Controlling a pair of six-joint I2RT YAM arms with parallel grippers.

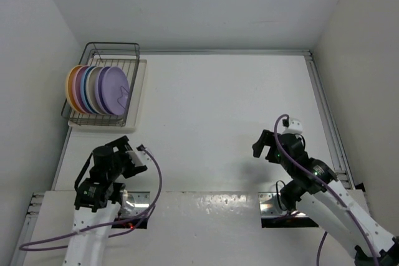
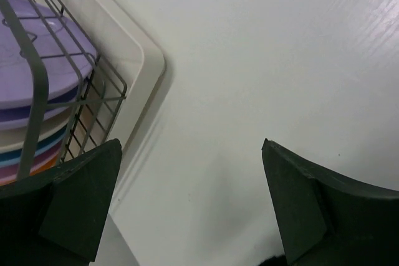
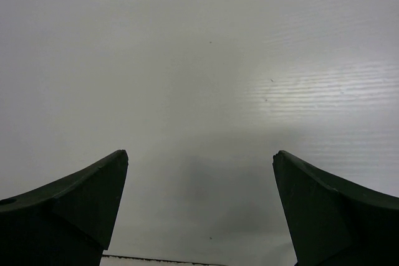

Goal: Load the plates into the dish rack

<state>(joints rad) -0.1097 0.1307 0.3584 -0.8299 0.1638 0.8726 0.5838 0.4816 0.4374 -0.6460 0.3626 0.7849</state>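
Scene: a white table (image 1: 224, 104) seen from above, with pale walls on three sides and two robot arms based at its near edge.
Dish rack (image 1: 113, 44): a dark wire basket on a white tray base (image 2: 146, 60). It stands at the far left corner of the table, just beside the left wall.
Plates (image 1: 96, 90): they stand on edge in a tight row inside the dish rack, leaning, with their faces turned to the right.
Plate order: a lilac plate (image 1: 113, 90) is at the right end with a second purple one behind it. Then come narrow bands that look like cream, light blue and pink, though only the rims show. An orange-yellow plate (image 1: 70, 86) is at the left end.
Left gripper (image 2: 190, 144): it sits near the left arm's base, on the near side of the dish rack and apart from it. Its two dark fingers are spread wide with only bare table between them, so it holds nothing.
Right gripper (image 3: 199, 154): it is over the right half of the table, well apart from the rack. Its fingers are also spread wide with nothing between them.
Rack from the left wrist camera: the rack's corner and the plate edges show at the upper left.
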